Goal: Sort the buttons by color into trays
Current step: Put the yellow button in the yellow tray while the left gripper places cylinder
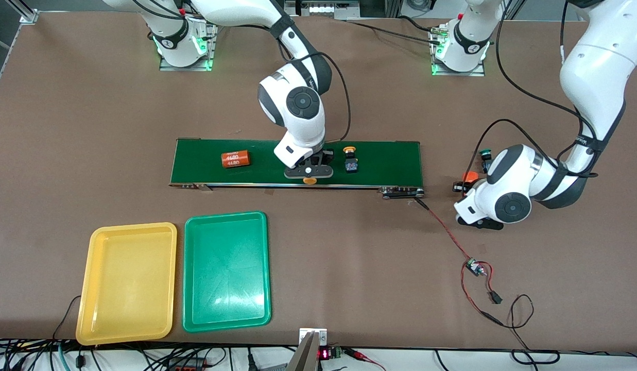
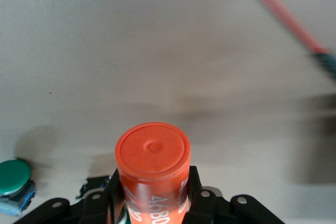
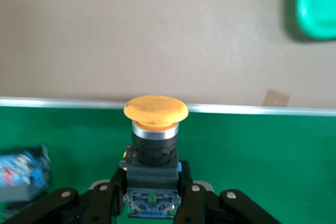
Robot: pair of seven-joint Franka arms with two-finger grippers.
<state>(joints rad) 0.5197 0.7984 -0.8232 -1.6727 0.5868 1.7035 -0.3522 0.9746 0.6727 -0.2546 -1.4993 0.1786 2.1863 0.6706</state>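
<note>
Yellow-orange is the cap of the button [image 3: 155,148] pinched between the right gripper [image 3: 152,192] fingers [image 3: 188,195], its black-and-blue body squeezed at the base and its cap sticking out past the fingertips over the green belt [image 1: 390,159]. That arm reaches down from its base with the wrist bent over the middle of the belt, the hand low on it. Just beside this gripper, toward the left arm's end, a second yellow-capped button [image 1: 350,158] lies on the belt; on the gripper's other flank lies an orange cylinder [image 1: 236,158]. The left gripper [image 2: 153,203] has its fingers clamped on another orange cylinder [image 2: 153,171], which juts out beyond them over bare table past the belt's end; the forearm is folded low, elbow toward the table edge. A green-capped button [image 2: 13,182] sits close beside that gripper. The yellow tray [image 1: 126,282] and green tray [image 1: 226,271] lie side by side, well apart from both grippers.
</note>
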